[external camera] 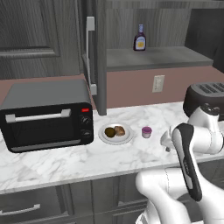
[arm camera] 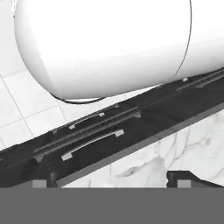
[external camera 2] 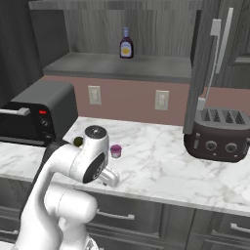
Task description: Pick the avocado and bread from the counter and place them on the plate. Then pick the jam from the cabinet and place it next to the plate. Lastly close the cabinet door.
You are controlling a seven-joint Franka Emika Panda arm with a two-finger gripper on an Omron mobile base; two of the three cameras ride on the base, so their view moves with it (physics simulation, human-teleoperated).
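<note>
Since the food and the jar are set down, the cabinet door (external camera: 99, 57) is the job left. It stands wide open, edge-on at the left side of the cabinet (external camera: 153, 59), with its long silver bar handle (external camera: 89, 52) facing left. The door looks stiff and flat and should swing easily on its hinges, so a push on its wide face or a hold on the bar would likely work.

Below on the counter (external camera: 65, 162), the plate (external camera: 105, 136) holds the avocado (external camera: 110, 131) and the bread (external camera: 119, 130), touching. The jam (external camera: 146, 131) sits just beside the plate on the right. A dark bottle (external camera: 140, 38) stands on the shelf.

The gripper (arm camera: 111, 181) has its fingers spread wide and holds nothing. It hangs low over the counter's front edge.
</note>
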